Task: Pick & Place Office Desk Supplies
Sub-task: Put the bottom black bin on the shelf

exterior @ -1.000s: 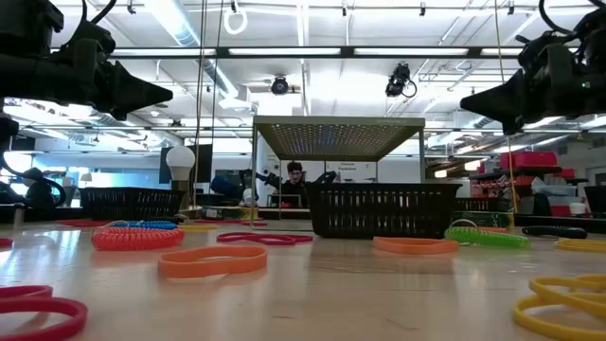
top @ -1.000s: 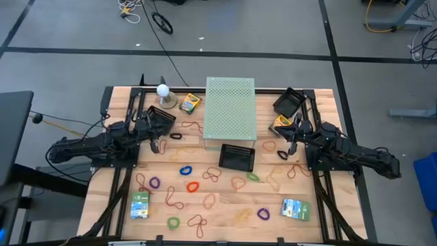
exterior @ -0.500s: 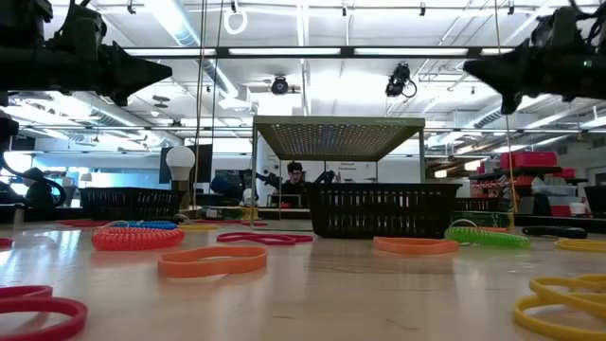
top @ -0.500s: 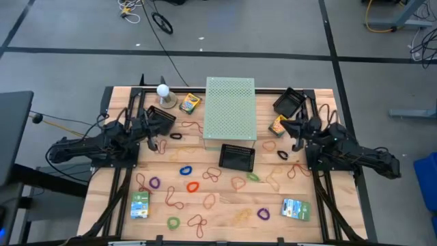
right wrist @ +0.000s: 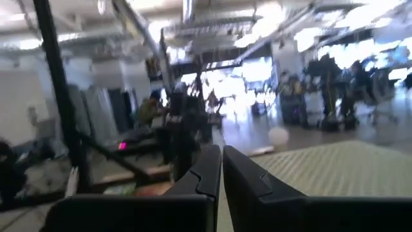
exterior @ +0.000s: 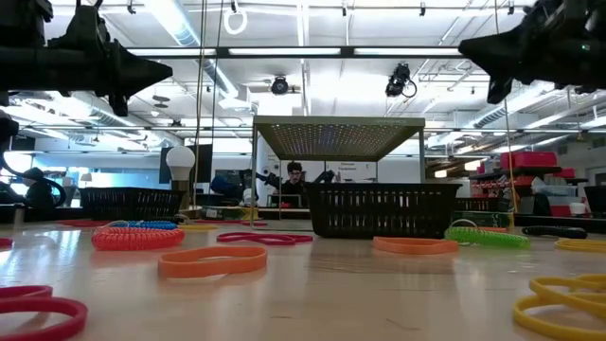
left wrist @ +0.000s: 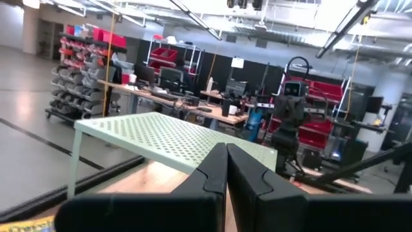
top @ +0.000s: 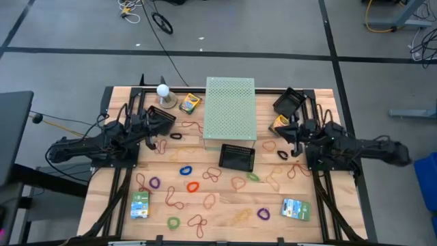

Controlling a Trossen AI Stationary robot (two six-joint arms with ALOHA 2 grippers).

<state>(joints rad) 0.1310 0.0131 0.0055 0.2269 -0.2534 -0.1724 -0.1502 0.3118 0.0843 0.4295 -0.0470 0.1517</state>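
Both pincers clenched, empty, raised: left pincer (top: 151, 129), right pincer (top: 289, 130). Open before descending on rubber bands (top: 186, 170).

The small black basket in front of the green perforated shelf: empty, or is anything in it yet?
Empty, as far as shown: from above the black basket shows only its dark mesh floor, with the rubber bands lying on the table around it.

Setting: robotics lab / industrial workshop hall.

Wooden slat table (top: 218, 205) stands on a grey floor marked with dark lines; loose cables (top: 160, 20) lie beyond it. Low view: high open ceiling with strip lights (exterior: 312, 52) and hanging fixtures. Left wrist view: red parts-bin racks (left wrist: 80, 48), workbenches with monitors (left wrist: 174, 77), another robot arm (left wrist: 290, 122). A person (exterior: 295, 180) sits at a desk behind.
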